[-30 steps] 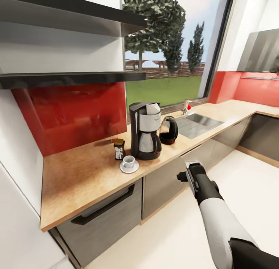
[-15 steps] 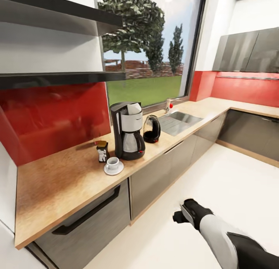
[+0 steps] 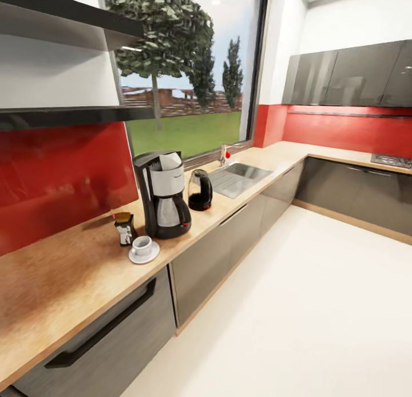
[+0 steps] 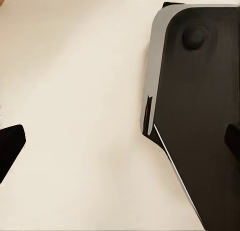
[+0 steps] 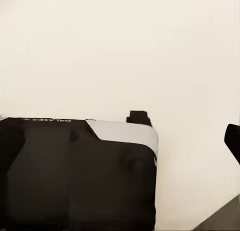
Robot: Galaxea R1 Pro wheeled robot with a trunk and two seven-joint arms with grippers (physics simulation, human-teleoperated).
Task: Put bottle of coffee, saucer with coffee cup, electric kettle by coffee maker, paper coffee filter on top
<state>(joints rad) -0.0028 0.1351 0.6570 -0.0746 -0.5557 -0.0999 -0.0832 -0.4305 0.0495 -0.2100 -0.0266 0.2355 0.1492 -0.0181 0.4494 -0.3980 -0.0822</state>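
The coffee maker (image 3: pixel 162 193) stood upright on the bench (image 3: pixel 68 276), long axis vertical, steel carafe and red switch facing the room, a white paper filter (image 3: pixel 170 161) at its top. The electric kettle (image 3: pixel 199 189) sat just beside it on the window side, clear glass over a black base. On the other side stood the bottle of coffee (image 3: pixel 124 228), and before it the coffee cup (image 3: pixel 142 246) rested on the saucer (image 3: pixel 144 254). The tan wood-grain bench ran past a sink (image 3: pixel 240 173) under a window (image 3: pixel 183 70); the kitchen shelf (image 3: pixel 74 115) hung above a red splashback (image 3: pixel 57 179). In the wrist views each pincer's dark fingertips (image 4: pixel 10 148) (image 5: pixel 233 140) hung over pale floor (image 3: pixel 320 305) beside the robot's black base (image 4: pixel 200 116); places relative to either pincer, and whether they were open, could not be told.
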